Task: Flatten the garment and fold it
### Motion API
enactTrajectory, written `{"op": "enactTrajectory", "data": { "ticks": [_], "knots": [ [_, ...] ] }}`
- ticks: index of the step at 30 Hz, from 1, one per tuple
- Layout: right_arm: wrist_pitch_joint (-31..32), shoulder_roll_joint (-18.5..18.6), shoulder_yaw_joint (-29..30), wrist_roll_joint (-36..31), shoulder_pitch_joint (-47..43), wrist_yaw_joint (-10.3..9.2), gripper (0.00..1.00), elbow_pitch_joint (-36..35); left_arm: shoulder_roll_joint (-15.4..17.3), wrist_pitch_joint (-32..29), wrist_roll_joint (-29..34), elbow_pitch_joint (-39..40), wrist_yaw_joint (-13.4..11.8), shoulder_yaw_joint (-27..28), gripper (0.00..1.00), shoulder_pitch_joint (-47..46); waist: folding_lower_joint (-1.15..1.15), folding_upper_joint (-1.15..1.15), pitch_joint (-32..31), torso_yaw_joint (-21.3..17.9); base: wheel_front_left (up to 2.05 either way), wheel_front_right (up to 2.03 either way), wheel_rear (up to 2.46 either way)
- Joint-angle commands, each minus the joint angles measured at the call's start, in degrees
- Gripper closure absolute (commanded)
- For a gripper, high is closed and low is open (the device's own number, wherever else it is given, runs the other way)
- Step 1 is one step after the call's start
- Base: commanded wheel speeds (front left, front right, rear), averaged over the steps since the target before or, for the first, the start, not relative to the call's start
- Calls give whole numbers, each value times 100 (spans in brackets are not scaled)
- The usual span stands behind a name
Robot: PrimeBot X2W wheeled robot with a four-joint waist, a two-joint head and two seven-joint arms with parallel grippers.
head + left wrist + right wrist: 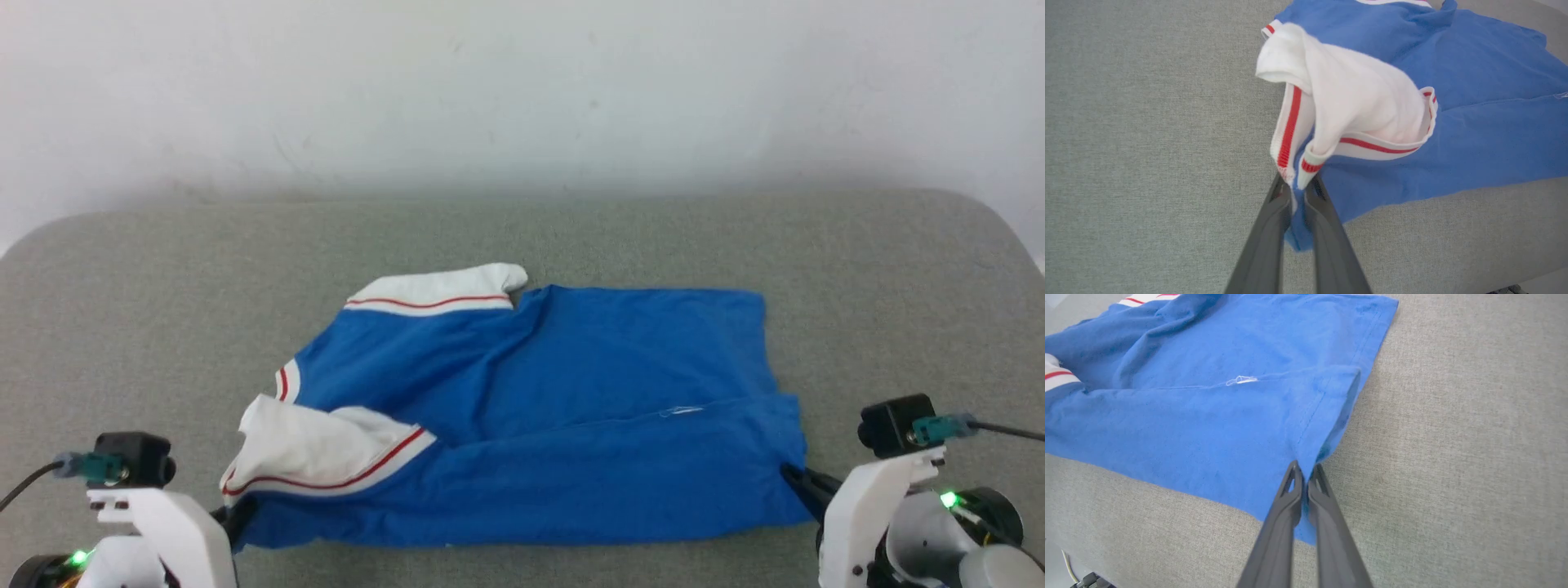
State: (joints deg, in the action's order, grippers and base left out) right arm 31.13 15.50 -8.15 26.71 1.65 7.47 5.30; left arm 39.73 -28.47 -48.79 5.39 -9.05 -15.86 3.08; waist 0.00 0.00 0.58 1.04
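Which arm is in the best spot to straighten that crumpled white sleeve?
Probably the left. The left gripper pinches the garment right beside the crumpled white sleeve; the right gripper holds the hem at the other end.

Garment (571, 392): royal blue, plain on the side showing, with a small white mark at mid-body. Sleeves (314, 447): white, cuffs banded white with one red stripe. Surface (147, 286): heathered grey weave, uniform to every edge. Wall (522, 82): off-white, faintly scuffed. Left gripper (1295, 185) and right gripper (1303, 469): dark grey jaws; white mounts, black cameras, green lamps.
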Motion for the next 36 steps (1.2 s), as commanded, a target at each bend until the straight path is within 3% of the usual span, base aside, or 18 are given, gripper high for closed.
{"op": "enactTrajectory", "data": {
  "ticks": [1,7,15,16,17,18,23,28,32,36],
  "knots": [
    [3,-23,30,-22,-115,2,100,-58,60,27,48,51,-55,50,100,109,0,0,-150,31,0,0,0],
    [287,-178,325,-26,-827,2,100,-538,240,-26,-102,262,-254,259,100,652,0,0,-242,44,0,0,0],
    [348,-501,588,-174,-1441,2,100,-418,34,-59,-529,-274,-213,326,100,1011,0,0,-99,-44,0,0,0],
    [256,-531,570,-202,-1445,2,54,-350,-18,-5,-530,-351,-181,313,95,972,0,0,-77,-54,0,0,0],
    [149,-521,504,-259,-1439,2,0,-294,-72,57,-522,-428,-173,312,55,920,0,0,-59,-59,0,0,0],
    [12,-543,441,-245,-1425,2,0,-257,-114,93,-511,-497,-167,297,0,872,0,0,-46,-66,0,0,0],
    [-1175,-555,315,-299,-1219,2,0,-397,-196,485,-366,-557,-153,407,0,606,0,0,-35,-136,0,0,0],
    [-2274,-707,522,-597,-979,2,0,-703,-120,1067,91,-637,-440,643,0,206,0,0,10,-246,0,0,0],
    [-2792,-865,641,-855,-718,2,0,-1013,-186,1495,446,-638,-738,769,0,-392,0,0,328,-379,0,0,0],
    [-3057,-947,636,-994,-354,2,0,-1259,-321,1783,624,-893,-752,764,0,-1256,0,0,846,-567,0,0,0]
  ]
}}
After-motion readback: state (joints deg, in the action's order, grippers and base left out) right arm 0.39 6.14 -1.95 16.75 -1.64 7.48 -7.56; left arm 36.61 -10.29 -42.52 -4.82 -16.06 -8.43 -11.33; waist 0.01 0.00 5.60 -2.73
